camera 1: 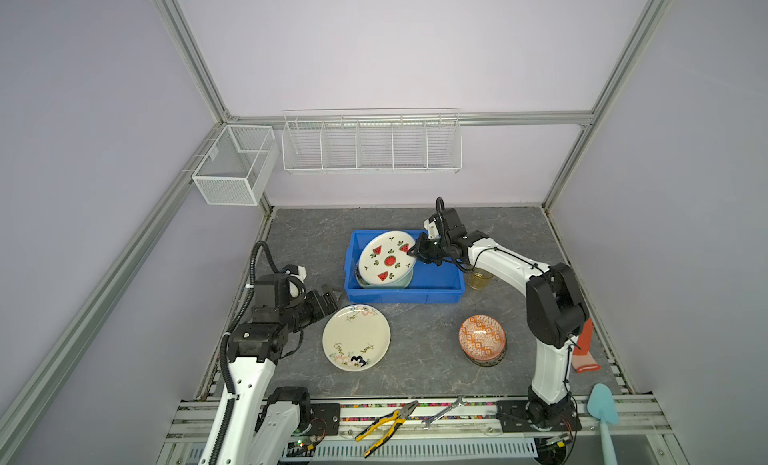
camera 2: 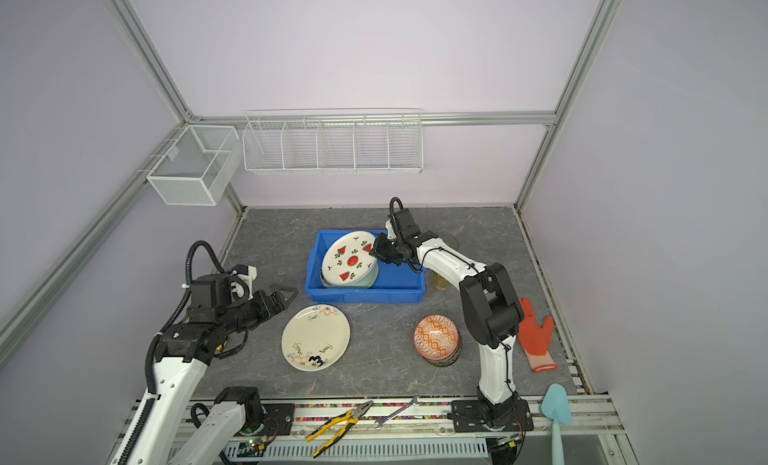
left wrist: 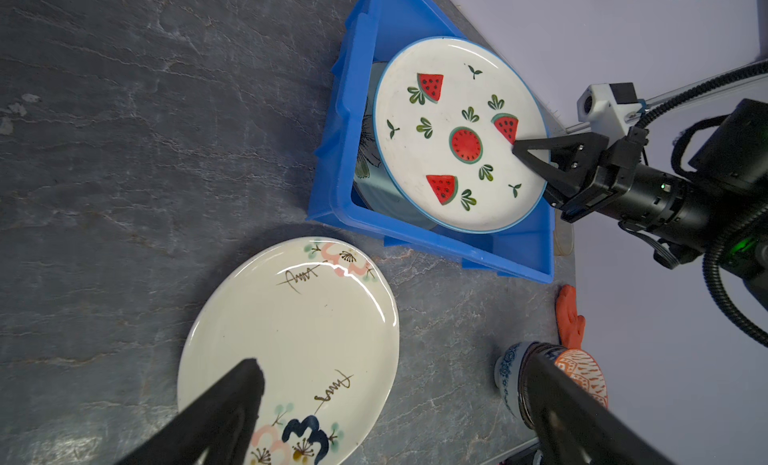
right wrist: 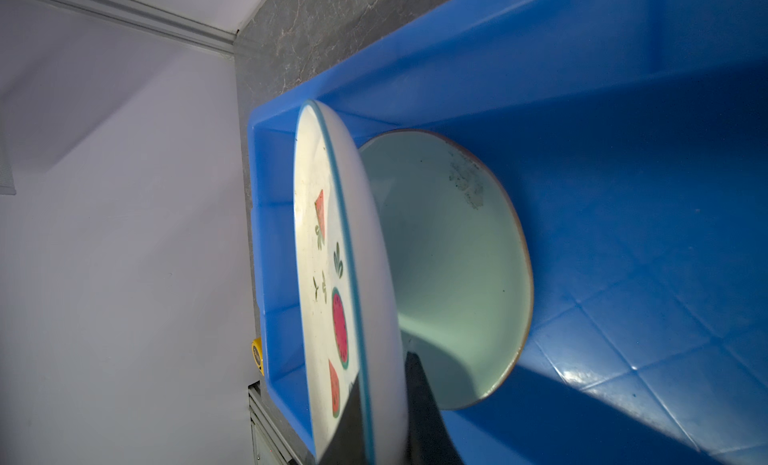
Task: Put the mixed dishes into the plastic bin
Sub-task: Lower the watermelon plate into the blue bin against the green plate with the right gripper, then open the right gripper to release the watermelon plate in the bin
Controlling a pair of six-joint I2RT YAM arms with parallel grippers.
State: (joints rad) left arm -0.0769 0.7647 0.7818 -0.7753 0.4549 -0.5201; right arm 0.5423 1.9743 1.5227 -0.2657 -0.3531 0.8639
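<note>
Blue plastic bin (camera 1: pixel 415 295) sits mid-table, and the right arm hides its far right corner in both top views. White watermelon plate (camera 1: pixel 386 257) hangs tilted over the bin's left half. The right gripper (camera 1: pixel 414 251) pinches its right rim with its jaws narrowed, and one finger is lost behind the plate. Whether the plate's low edge touches anything is unclear. Pale green plate (right wrist: pixel 449 255) lies flat on the bin floor beneath, showing only a sliver from above. Cream floral plate (camera 1: pixel 356 337) lies on the table just in front of the bin, beside the left gripper (camera 1: pixel 330 300), which is spread wide and empty. Orange patterned bowl (camera 1: pixel 482 336) tops a stack whose lower bowls barely show. Amber glass (camera 1: pixel 481 279) is largely covered by the right arm.
</note>
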